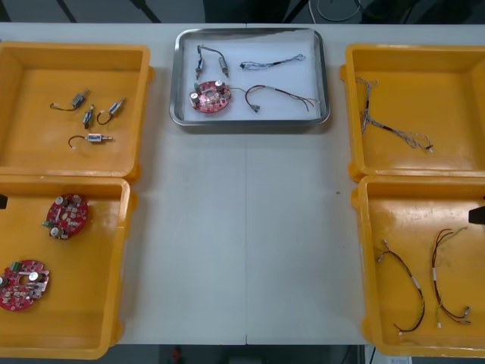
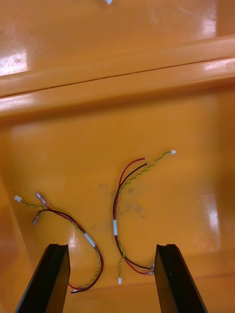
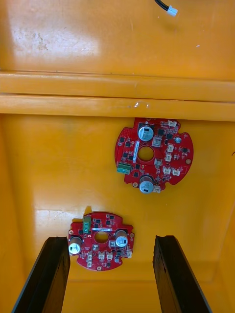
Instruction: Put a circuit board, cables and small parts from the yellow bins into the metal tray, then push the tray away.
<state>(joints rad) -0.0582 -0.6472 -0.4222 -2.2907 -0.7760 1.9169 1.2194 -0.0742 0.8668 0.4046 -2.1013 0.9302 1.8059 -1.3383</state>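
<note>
Loaded already with board [image 1: 210, 96], cables [image 1: 280, 95] and small parts [image 1: 211, 61], far-centre on the worktop [image 1: 242, 243]: the tray [image 1: 250, 121]. Wide open and empty over the near bins [image 1: 61, 353]: left tool [image 3: 111, 239], right tool [image 2: 111, 247]. Probably best to press the tray's near rim centrally and squarely.

table [image 1: 242, 227]: light, matte top, spanning the front view side to side.
seam [image 1: 246, 250]: one thin straight line down the table's middle, running near to far.
speck [image 1: 339, 192]: small dark mark on the bare top, right of the seam.
floor [image 1: 114, 9]: dark, beyond the table's far edge.
loop [image 1: 337, 10]: thin, pale, lying on that floor; kind unclear.
spot [image 1: 176, 353]: small, red, in the dark strip below the near edge.
</note>
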